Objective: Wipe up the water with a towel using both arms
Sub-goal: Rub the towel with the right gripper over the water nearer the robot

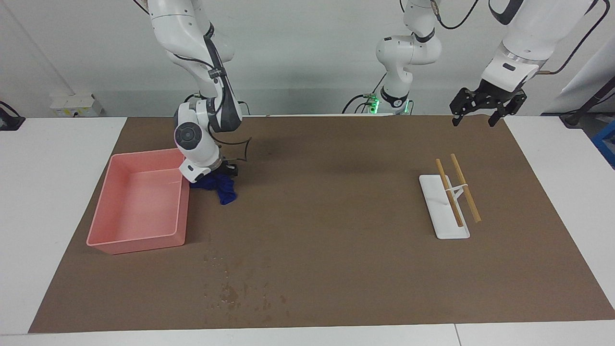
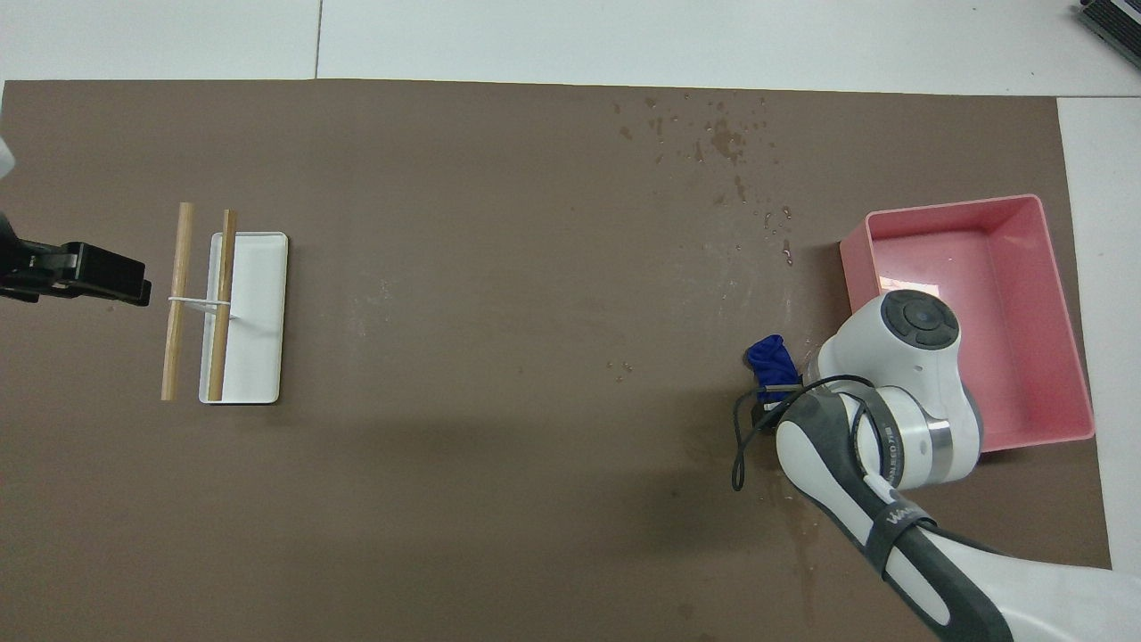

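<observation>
Facing view: the soft, light towel (image 1: 218, 185) is pinched by the right end effector (image 1: 223, 169) just beside the pink bin (image 1: 139, 242). It is best held by a bunched fold. The left end effector (image 1: 475, 117) is spread and waits.

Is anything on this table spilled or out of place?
Yes. Water droplets are scattered over the brown mat, farther from the robots than the pink tray. The blue towel lies crumpled at the right tool beside the tray, well short of the spill.
</observation>
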Robot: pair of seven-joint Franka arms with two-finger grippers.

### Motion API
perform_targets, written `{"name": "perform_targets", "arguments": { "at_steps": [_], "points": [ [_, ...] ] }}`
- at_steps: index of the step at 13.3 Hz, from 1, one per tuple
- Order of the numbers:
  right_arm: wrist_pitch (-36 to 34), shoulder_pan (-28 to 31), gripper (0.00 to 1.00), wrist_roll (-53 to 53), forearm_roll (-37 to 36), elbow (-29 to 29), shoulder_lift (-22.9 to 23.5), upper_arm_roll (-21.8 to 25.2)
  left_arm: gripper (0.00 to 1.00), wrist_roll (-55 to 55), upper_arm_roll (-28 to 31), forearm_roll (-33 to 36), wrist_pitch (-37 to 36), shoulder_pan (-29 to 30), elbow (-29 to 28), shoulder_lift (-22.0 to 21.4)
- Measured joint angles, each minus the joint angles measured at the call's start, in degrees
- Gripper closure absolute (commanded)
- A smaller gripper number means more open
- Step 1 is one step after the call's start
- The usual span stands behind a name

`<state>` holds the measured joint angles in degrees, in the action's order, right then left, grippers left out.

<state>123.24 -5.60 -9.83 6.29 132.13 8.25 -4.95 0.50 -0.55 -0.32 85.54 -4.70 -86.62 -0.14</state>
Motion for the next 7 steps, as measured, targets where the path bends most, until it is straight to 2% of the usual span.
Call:
{"name": "perform_targets", "arguments": {
  "at_steps": [7],
  "points": [
    [0.0,0.7,1.00,-0.3,17.6,4.5,-2.1,0.4,0.00,0.0,0.0,0.0,0.0,0.0,0.0,0.0]
  ]
}}
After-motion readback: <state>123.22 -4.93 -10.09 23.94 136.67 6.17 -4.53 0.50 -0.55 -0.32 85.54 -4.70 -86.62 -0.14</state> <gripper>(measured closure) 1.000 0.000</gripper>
